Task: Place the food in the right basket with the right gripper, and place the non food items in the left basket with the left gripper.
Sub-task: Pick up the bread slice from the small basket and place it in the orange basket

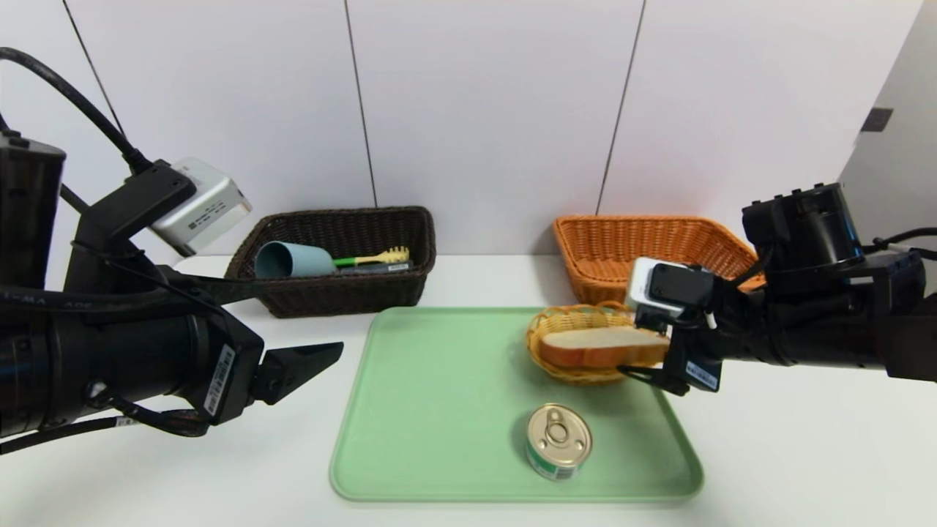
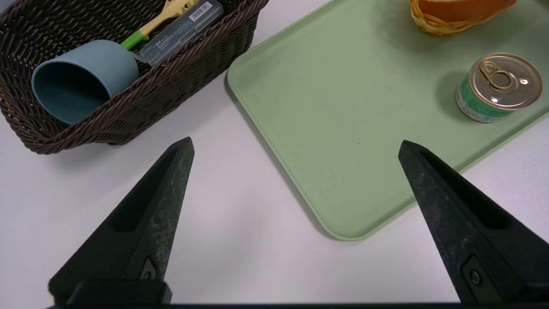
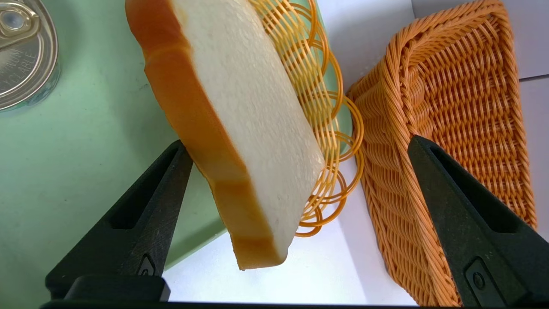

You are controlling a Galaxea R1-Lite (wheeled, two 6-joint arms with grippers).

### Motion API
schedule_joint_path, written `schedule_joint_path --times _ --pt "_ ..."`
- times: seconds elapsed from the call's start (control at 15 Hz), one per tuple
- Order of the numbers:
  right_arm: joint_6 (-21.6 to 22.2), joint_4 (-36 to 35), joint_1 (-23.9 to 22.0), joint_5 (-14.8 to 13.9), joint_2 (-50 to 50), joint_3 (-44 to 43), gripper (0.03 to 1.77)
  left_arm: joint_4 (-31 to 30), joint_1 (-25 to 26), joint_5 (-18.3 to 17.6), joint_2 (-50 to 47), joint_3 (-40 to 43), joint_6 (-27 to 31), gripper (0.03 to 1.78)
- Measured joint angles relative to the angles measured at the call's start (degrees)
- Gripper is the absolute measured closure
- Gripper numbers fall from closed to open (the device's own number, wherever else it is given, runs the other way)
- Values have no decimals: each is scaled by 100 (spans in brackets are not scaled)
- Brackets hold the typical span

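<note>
Non-food sorted, bread and can left

Your right gripper [image 3: 300,143], jaws spread, nears the bread [image 3: 244,128]; left gripper [image 2: 296,143] idles wide.

The word "RECYCLABLE" is partly legible, its last letters "CYCLABLE" stamped into the metal lid of a pull-tab can [image 3: 21,64], seen from the right wrist. Barcodes without readable digits mark the can's green-and-white side label, a white sticker on a gray plastic case [image 2: 182,32] in the dark brown basket [image 2: 124,118], and a sticker on each robot arm; other small print is illegible.
</note>
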Motion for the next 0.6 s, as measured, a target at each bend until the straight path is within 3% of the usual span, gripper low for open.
schedule_joint_path --times 0.4,0.6 --pt "4 -11 0 -11 137 -90 9 0 -2 0 4 0 -5 12" --pt "17 -9 0 -11 163 -110 52 0 -2 -2 9 -2 -5 12"
